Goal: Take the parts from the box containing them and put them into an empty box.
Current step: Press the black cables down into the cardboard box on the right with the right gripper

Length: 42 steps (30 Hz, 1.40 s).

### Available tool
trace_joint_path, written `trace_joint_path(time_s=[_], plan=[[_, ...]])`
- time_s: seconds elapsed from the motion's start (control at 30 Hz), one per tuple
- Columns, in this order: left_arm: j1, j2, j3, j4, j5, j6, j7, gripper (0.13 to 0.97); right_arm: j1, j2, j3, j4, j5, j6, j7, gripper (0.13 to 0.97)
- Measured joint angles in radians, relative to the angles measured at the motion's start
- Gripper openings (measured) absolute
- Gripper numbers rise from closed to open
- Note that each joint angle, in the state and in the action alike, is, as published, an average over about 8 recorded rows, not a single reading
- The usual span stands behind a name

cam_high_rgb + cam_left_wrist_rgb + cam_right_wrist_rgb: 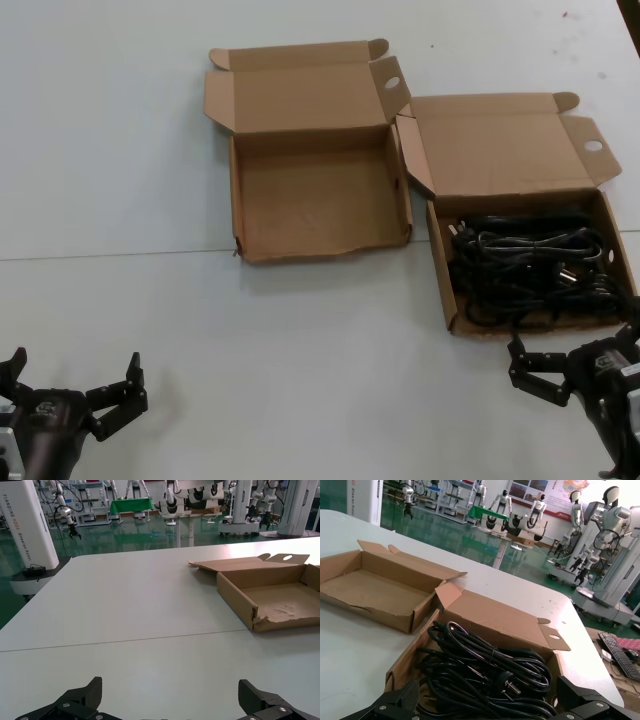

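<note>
Black power cords lie tangled in the right-hand cardboard box, whose front rim is straight; one plug shows on top of the cords. The empty box, with a ragged front rim, stands to its left, lid folded back. My right gripper hovers open just in front of the cord box, nothing between its fingers. Far from both boxes, my left gripper hovers open at the near left. In its wrist view the empty box lies well ahead of the gripper.
The white table has a seam running across it just in front of the empty box. The two boxes stand side by side, their open lids touching at the back. Beyond the table edge are other robots and a green floor.
</note>
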Motion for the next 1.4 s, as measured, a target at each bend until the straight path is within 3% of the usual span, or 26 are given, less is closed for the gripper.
trace_joint_path(time_s=[0.87, 1.17, 1.4], plan=[[0.000, 0.000, 0.000, 0.000, 0.000, 0.000, 0.000, 0.958, 0.000, 0.000, 0.000, 0.000, 0.000, 0.000, 0.000, 0.966], [0.000, 0.000, 0.000, 0.000, 0.000, 0.000, 0.000, 0.891, -0.001, -0.005, 0.005, 0.001, -0.001, -0.009, 0.000, 0.966], [0.000, 0.000, 0.000, 0.000, 0.000, 0.000, 0.000, 0.776, -0.002, 0.008, 0.001, 0.015, 0.002, -0.017, 0.000, 0.966]])
